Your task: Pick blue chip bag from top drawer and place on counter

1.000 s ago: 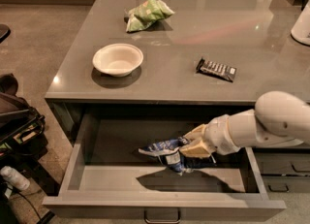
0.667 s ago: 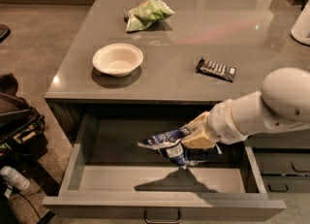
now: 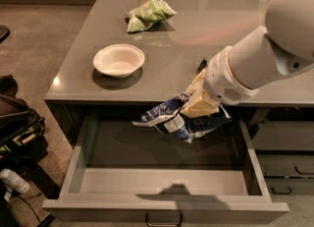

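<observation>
**A:** Status of the tool?

**B:** The two-finger tan gripper (image 3: 190,109) sits just above the front edge of the smooth grey rectangular counter (image 3: 221,10). Its fingers are pinched narrow on the dark blue glossy chip bag (image 3: 164,120). The bag hangs crumpled from that pinch, trailing to the left.

**A:** Change from a second ago?

**B:** Height. The bag was low inside the wide shallow grey top drawer (image 3: 73,169). It is now clear of the drawer floor, roughly level with the counter edge. Its shadow has slid forward onto the floor near the front wall, well apart from the bag.

**A:** Meaning for the task?

**B:** Extraction looks all but complete; placement is not yet done. In my judgement the next move is up and back over the worktop, then release.

**A:** Landing zone?

**B:** Open surface lies between the round white bowl (image 3: 118,60) and the arm. The light green snack bag (image 3: 147,14) is well apart at the back. A small black wrapper (image 3: 202,65) shows only as a sliver behind the arm; avoid setting down on it.

**A:** Risks?

**B:** The loose lower folds could catch the counter lip. The hold is on one side only, so the bag may swing.
</observation>
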You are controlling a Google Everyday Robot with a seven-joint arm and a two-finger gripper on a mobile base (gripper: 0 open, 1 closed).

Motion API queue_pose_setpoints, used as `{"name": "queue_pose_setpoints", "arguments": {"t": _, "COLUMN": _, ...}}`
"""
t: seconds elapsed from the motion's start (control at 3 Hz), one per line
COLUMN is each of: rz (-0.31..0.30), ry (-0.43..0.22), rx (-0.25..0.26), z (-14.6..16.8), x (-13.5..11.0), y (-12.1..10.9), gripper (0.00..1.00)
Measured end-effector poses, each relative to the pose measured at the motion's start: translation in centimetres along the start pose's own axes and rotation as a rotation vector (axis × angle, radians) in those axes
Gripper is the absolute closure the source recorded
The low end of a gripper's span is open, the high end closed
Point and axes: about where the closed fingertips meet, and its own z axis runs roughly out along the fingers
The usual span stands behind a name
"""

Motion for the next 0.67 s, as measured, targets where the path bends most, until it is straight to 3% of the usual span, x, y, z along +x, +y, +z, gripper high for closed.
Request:
{"name": "queue_pose_setpoints", "arguments": {"t": 0.33, "rz": 0.0, "ry": 0.0, "rx": 0.0, "z": 0.0, "x": 0.0, "y": 0.0, "gripper": 1.0}}
{"name": "queue_pose_setpoints", "arguments": {"t": 0.67, "rz": -0.047, "ry": -0.013, "rx": -0.023, "z": 0.5, "x": -0.9, "y": -2.4, "gripper": 1.0}}
